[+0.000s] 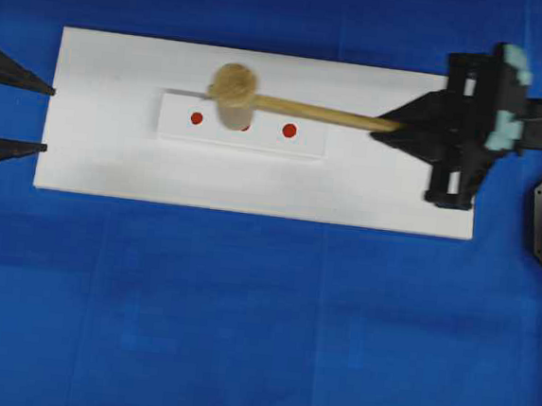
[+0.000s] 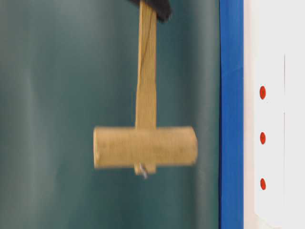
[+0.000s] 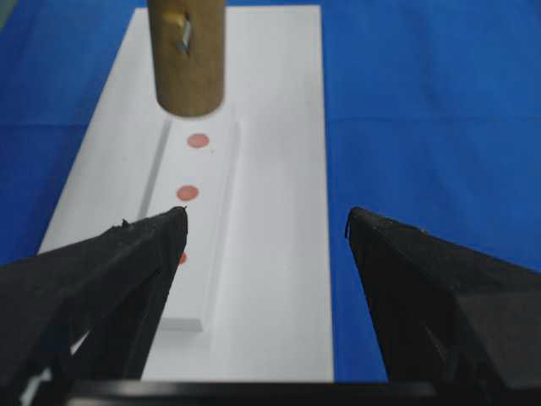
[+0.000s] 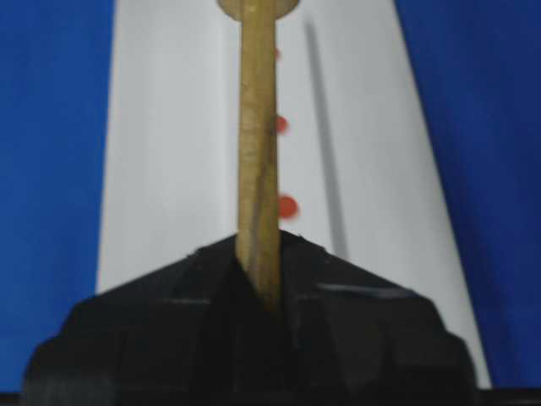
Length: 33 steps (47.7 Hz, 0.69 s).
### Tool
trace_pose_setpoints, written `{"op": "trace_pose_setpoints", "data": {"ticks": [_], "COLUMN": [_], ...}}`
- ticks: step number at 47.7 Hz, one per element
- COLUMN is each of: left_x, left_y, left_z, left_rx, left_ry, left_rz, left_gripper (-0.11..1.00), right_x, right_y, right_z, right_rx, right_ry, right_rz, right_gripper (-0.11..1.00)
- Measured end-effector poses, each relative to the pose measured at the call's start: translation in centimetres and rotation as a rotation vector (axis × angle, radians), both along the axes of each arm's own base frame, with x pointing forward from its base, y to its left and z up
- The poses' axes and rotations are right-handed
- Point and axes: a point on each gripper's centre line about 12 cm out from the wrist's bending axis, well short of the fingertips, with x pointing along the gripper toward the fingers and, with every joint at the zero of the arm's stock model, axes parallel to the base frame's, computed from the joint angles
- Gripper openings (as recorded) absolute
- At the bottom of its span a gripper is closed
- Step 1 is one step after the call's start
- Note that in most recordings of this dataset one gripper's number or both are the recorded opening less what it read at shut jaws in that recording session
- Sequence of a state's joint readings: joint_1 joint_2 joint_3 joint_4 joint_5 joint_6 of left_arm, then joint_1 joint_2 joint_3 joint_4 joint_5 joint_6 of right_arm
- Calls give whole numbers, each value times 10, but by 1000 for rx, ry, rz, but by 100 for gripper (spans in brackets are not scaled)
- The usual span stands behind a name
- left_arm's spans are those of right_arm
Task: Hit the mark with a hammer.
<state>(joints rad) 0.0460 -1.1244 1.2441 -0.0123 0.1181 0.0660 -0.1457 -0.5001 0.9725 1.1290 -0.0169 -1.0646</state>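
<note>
The hammer [image 1: 233, 93], a light wooden mallet, hangs in the air with its handle [image 1: 326, 113] level. My right gripper [image 1: 387, 126] is shut on the handle's end [image 4: 258, 152]. Three red marks sit in a row on a raised white strip [image 1: 173, 128]: a left mark [image 1: 197, 118], a right mark [image 1: 290, 130], and a middle one mostly hidden under the hammer head. From table level the head [image 2: 145, 146] is clear of the marks [image 2: 262, 138]. My left gripper [image 3: 267, 213] stands open and holds nothing at the board's left end, short of the strip.
The strip lies on a long white board [image 1: 254, 178] resting on a blue cloth [image 1: 241, 333]. Blue cloth surrounds the board on all sides. The right arm's black body [image 1: 468, 125] reaches over the board's right end.
</note>
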Motion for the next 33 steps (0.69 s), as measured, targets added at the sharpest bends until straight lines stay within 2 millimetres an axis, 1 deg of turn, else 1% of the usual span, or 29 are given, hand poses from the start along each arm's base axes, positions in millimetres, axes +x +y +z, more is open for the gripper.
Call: {"op": "trace_pose_setpoints", "data": {"ticks": [6,15,22,33], "left_x": [0,0,0,0], "left_y": [0,0,0,0], "left_z": [-1,-1,0,-3], "left_rx": [0,0,0,0], "left_ry": [2,2,0,-3], "left_rz": [0,0,0,0], "left_gripper": [73,74,74,74], "right_x": [26,57,65,65], "right_y": [3,6,7,7], "right_z": [2,4,3,4], "right_rx": [-1,-13,-21,-24], "right_ry": [16,25,30,29], "right_rz": [24,50,59,60], "right_gripper": [2,2,2,2]}}
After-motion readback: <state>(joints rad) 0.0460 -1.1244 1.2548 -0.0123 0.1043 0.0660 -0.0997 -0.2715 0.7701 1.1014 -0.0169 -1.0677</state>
